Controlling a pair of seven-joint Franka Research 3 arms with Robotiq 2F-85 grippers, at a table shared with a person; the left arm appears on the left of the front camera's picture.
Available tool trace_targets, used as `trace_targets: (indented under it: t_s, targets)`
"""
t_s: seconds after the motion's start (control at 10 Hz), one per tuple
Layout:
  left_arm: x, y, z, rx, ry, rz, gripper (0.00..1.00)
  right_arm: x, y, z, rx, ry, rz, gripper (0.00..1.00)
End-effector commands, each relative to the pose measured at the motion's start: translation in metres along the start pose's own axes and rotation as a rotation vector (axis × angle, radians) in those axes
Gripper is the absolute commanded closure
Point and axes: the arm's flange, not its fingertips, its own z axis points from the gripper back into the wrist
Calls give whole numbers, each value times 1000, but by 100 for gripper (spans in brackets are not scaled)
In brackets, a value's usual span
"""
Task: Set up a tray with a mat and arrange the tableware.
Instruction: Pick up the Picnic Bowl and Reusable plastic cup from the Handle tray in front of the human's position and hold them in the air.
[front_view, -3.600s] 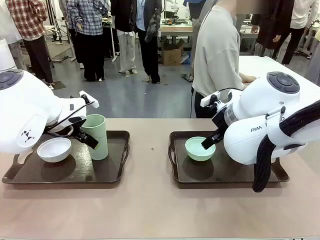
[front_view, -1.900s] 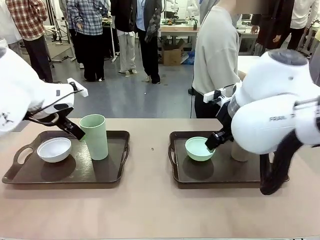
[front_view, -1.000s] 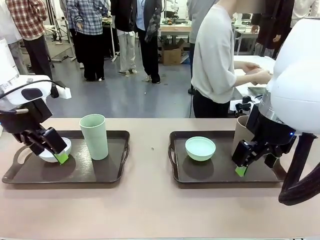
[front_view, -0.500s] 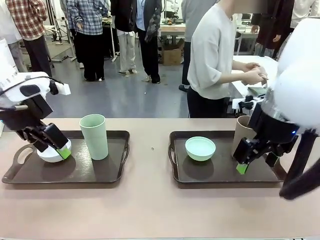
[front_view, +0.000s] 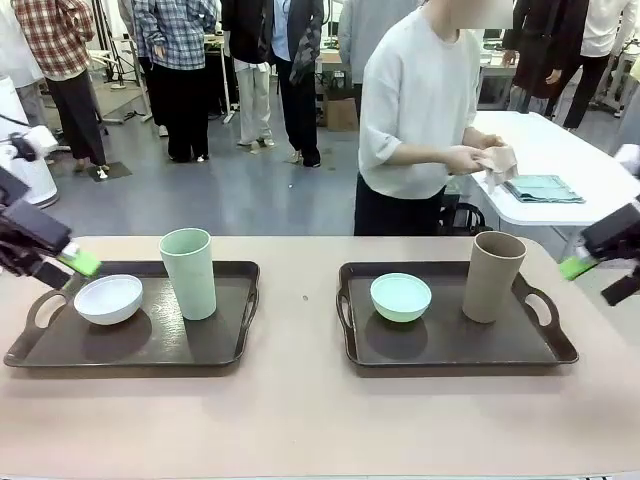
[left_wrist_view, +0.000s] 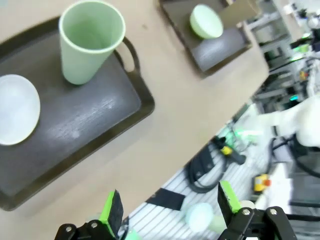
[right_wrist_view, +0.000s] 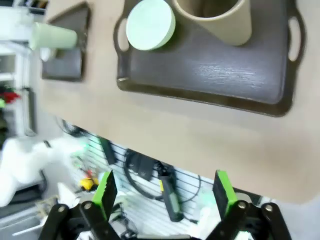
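Observation:
Two dark trays lie side by side on the table. The left tray (front_view: 215, 345) (left_wrist_view: 105, 107) carries a white bowl (front_view: 108, 298) (left_wrist_view: 15, 109) and a pale green cup (front_view: 189, 272) (left_wrist_view: 89, 42). On the right tray (front_view: 450, 345) (right_wrist_view: 220, 75) stand a mint bowl (front_view: 400, 296) (right_wrist_view: 150, 24) and a tan cup (front_view: 493, 276) (right_wrist_view: 216, 17). I cannot tell a mat apart from the trays' dark floors. My left gripper (front_view: 62, 268) (left_wrist_view: 170, 207) is open and empty at the table's left edge. My right gripper (front_view: 600, 277) (right_wrist_view: 164, 191) is open and empty past the right tray.
A person (front_view: 420, 110) stands behind the table, hands on a pale cloth (front_view: 497, 160). Folded teal cloths (front_view: 545, 188) lie on a white table (front_view: 590, 165) behind at right. Bare tabletop (front_view: 300, 420) runs between and in front of the trays.
Both arms have drawn back from the trays, the left one to the left edge and the right one to the right edge, jaws still open. The person has turned more toward the table.

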Motion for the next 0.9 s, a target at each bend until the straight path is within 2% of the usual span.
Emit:
trace_targets:
  t_s: [0.0, 0.3, 0.5, 0.8]
  targets:
    - [-5, 37, 33, -151, -7, 59, 0, -10, -23, 18, 130, -30, -46, 0]
    - [-29, 78, 79, -250, -113, 146, 0, -34, -70, 48, 251, -122, -109, 0]
    - [-44, 97, 95, -265, -164, 217, 0, -51, -91, 60, 306, -172, -149, 0]
    - [-49, 102, 93, -248, -134, 255, 0, -63, -103, 77, 347, -242, -163, 0]
